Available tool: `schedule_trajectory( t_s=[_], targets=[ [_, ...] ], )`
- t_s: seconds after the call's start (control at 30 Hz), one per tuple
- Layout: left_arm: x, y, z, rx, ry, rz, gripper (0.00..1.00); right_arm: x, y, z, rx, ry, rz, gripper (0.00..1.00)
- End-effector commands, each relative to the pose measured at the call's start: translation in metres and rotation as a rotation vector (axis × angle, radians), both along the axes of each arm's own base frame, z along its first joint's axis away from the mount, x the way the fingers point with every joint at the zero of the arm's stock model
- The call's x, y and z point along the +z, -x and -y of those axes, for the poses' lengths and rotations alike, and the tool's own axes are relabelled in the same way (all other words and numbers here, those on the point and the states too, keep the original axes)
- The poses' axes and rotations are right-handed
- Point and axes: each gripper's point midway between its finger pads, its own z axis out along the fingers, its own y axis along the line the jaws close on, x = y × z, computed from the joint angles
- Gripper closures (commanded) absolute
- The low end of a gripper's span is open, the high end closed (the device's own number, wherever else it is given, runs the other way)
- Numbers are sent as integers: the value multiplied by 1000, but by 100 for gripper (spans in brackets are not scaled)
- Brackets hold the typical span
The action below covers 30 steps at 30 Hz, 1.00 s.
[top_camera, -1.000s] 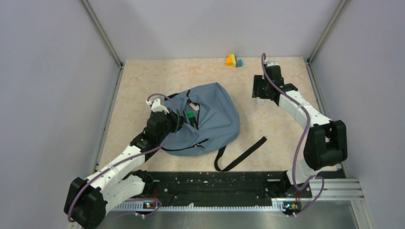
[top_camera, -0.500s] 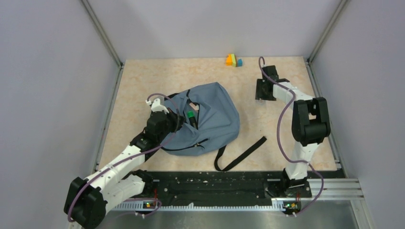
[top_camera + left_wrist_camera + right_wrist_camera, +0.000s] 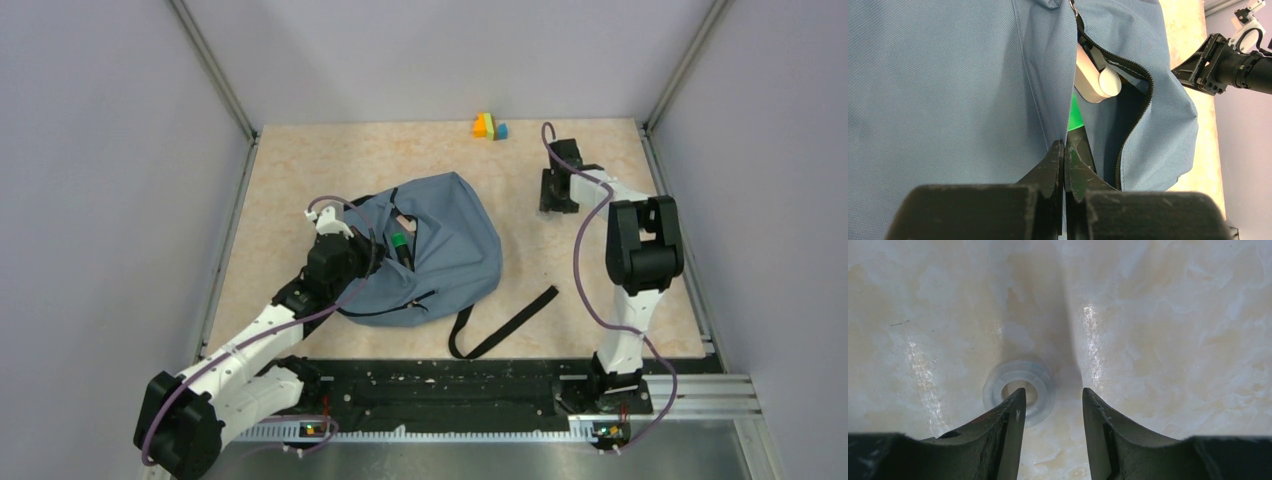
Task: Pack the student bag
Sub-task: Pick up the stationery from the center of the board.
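The student bag (image 3: 440, 250), dusty-blue, lies at the table's middle with its zipper open. My left gripper (image 3: 378, 250) is shut on the fabric edge of that opening (image 3: 1064, 150). Inside the bag show a white cylinder (image 3: 1095, 80) and something green (image 3: 1076, 116). My right gripper (image 3: 558, 192) points down at the table at the far right, open. A translucent white ring (image 3: 1045, 390) lies flat under it. The left finger (image 3: 1015, 410) sits over the ring's hole, and the ring's right rim lies between the fingers. The midpoint of the right gripper (image 3: 1052, 396) is just above the table.
Small coloured blocks (image 3: 489, 126) sit at the far edge. A black strap (image 3: 505, 322) trails from the bag toward the near rail (image 3: 450, 385). Grey walls close in the table on three sides. The right arm (image 3: 1228, 65) shows beyond the bag in the left wrist view.
The right arm's elbow has swung down and toward the far side, setting the arm lower. Its gripper has come down toward the table and shifted a little. The left arm and the bag have not moved.
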Motion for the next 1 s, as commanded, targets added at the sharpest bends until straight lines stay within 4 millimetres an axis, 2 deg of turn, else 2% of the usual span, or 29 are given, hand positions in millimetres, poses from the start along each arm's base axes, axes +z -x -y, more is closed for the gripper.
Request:
schedule_trajectory(
  t_s=[0.0,0.97],
  targets=[
    [31,-11,-6,37,16,85,100,17,-21,6,-8,13,64,56],
    [33,-9,-6,35,22,91,100,1,-19,-4,49,15,24,71]
  ],
)
